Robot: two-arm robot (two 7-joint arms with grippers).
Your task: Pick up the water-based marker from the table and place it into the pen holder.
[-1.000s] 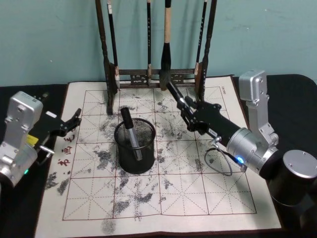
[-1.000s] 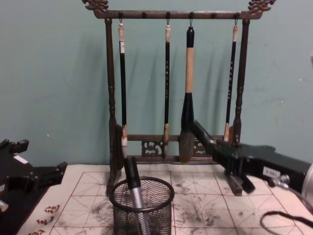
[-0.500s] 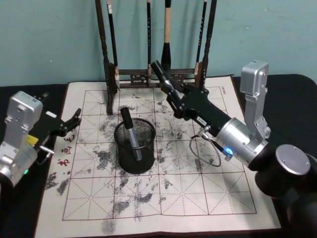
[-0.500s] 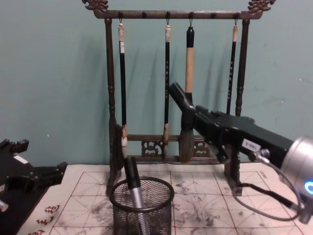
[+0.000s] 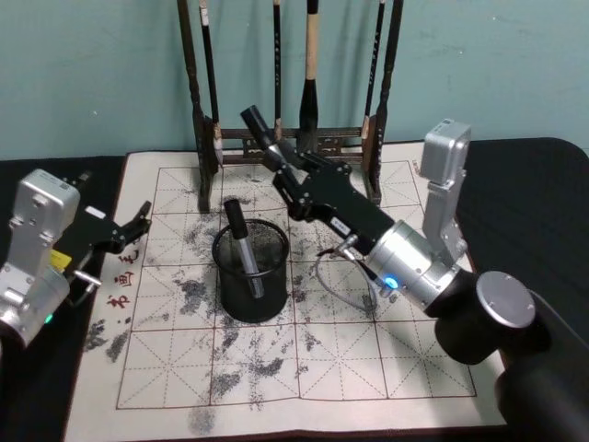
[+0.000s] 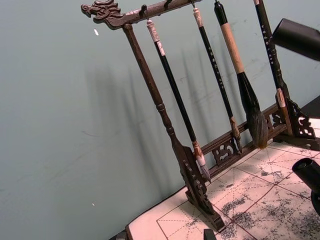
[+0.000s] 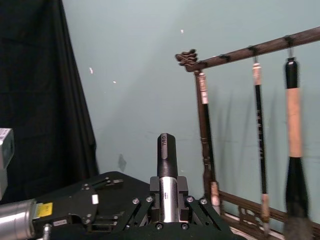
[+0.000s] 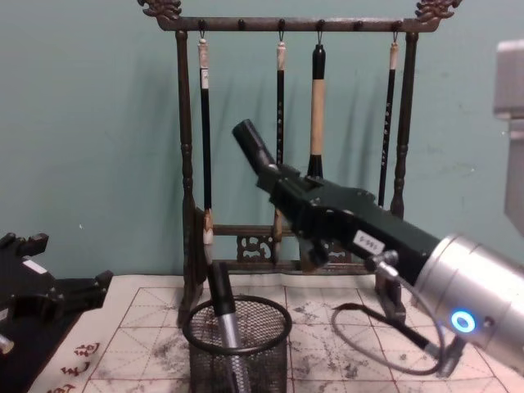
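The mat (image 5: 368, 368) is white with red grid lines and black ink blots. The cup (image 5: 250, 276) is black mesh. The marker (image 7: 166, 165) is black and silver. The rack (image 8: 187, 164) is dark brown, the wall (image 8: 82, 123) blue-green, the tabletop (image 5: 543, 175) black.

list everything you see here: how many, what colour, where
black-capped silver marker: one, black and silver, leaning inside the pen holder
held black-capped silver marker: one, black and silver, clamped in the right hand, raised over the mat near the rack
round wire-mesh pen holder: one, black, on the mat, left of centre
tall wooden brush rack: one, dark brown, at the mat's far edge
calligraphy brushes: four, dark handles, one tan, hanging from the rack
ink-stained grid-printed calligraphy mat: one, white with reddish lines, on the table
table: one, dark, under the mat
left hand: one, black, open, at the mat's left edge
right hand: one, black, shut on the held marker
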